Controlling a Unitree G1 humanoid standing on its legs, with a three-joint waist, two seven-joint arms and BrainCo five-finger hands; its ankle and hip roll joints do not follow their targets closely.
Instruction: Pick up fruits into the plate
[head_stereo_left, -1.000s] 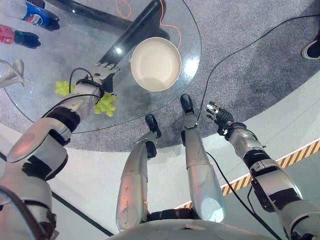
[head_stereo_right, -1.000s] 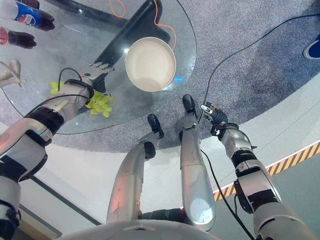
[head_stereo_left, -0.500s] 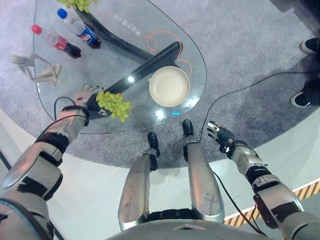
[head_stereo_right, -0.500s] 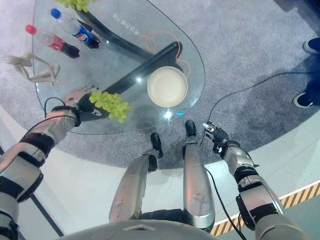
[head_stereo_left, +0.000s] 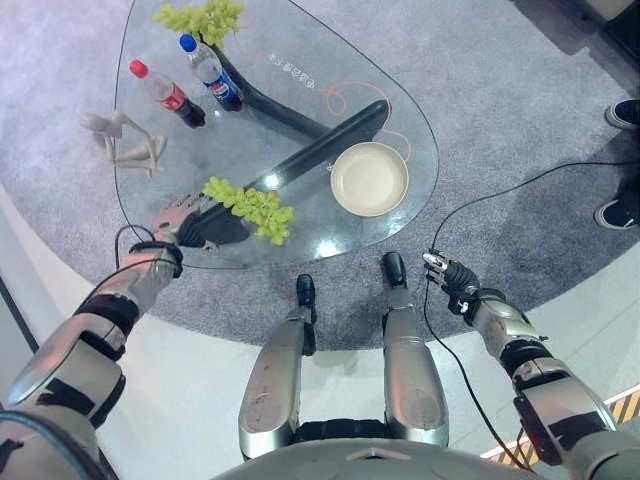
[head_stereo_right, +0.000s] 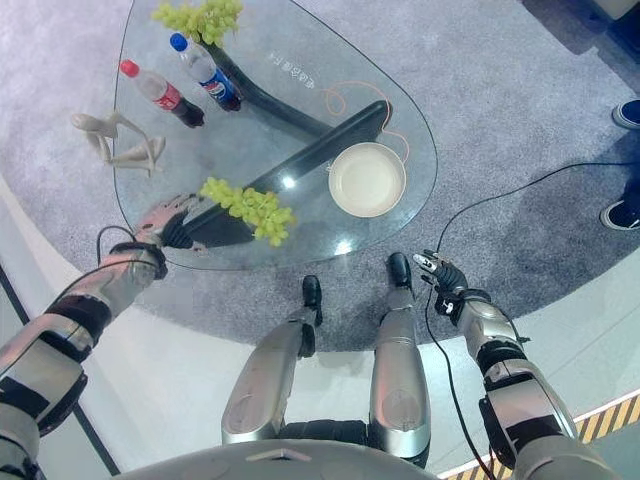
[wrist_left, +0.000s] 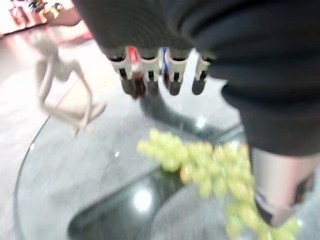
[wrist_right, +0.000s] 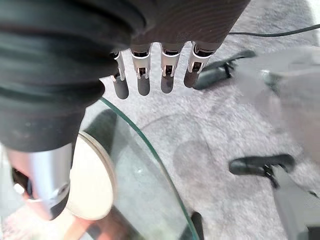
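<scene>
Grapes (head_stereo_left: 252, 204) on table – plate (head_stereo_left: 369, 179) (cream) holds nothing.

We see a bunch of green grapes (head_stereo_left: 252, 205) lying on the glass table (head_stereo_left: 320, 120), stretched out near its near edge. A second bunch of green grapes (head_stereo_left: 200, 17) sits at the table's far end. The cream plate (head_stereo_left: 369, 179) (round, shallow, with nothing in it) rests flat on the glass to the right of the nearer bunch, apart from it and close to the table's right rim.
</scene>
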